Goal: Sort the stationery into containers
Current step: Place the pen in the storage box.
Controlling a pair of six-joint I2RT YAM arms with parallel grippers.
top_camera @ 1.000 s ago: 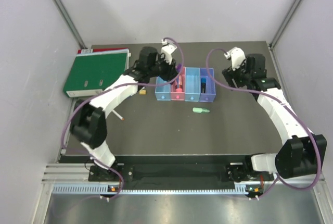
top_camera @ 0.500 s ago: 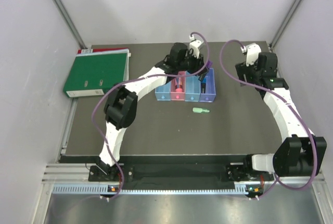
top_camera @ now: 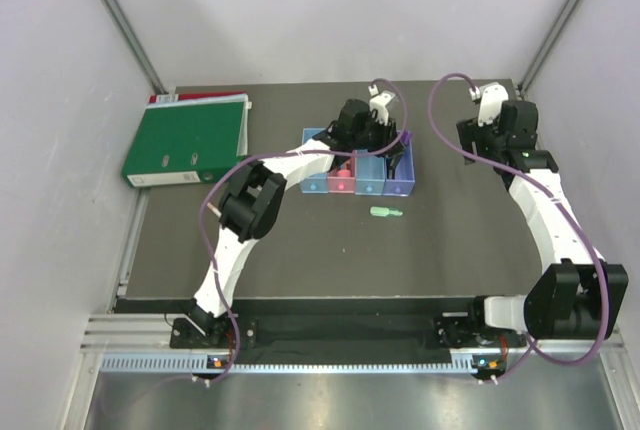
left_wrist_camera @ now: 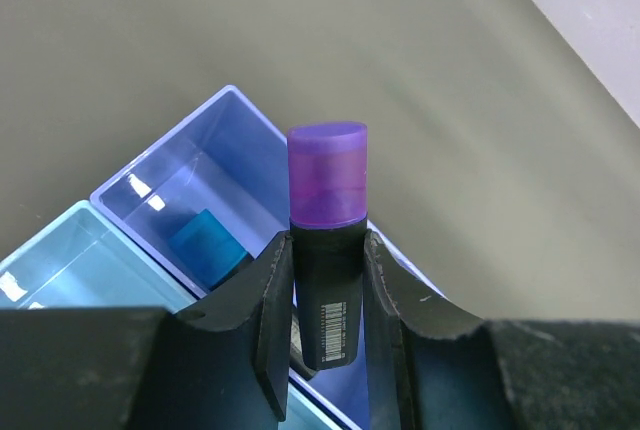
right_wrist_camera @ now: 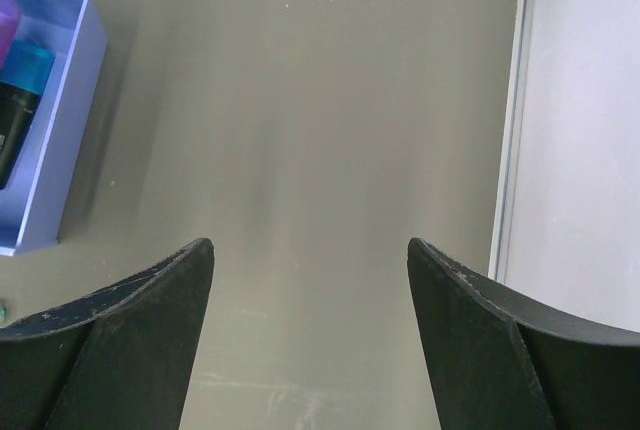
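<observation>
Purple-capped marker [left_wrist_camera: 327, 225] is pinched by the left end effector [left_wrist_camera: 325, 260]; the right end effector [right_wrist_camera: 307, 250] spread wide.

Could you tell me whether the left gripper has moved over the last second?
Yes: the left gripper shifted right along the containers, from the pink bin to the purple-blue bin.

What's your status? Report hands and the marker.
Left hand shut on purple-capped marker, above purple bin. Right hand open, empty. Green marker loose on table, not blocking.
</observation>
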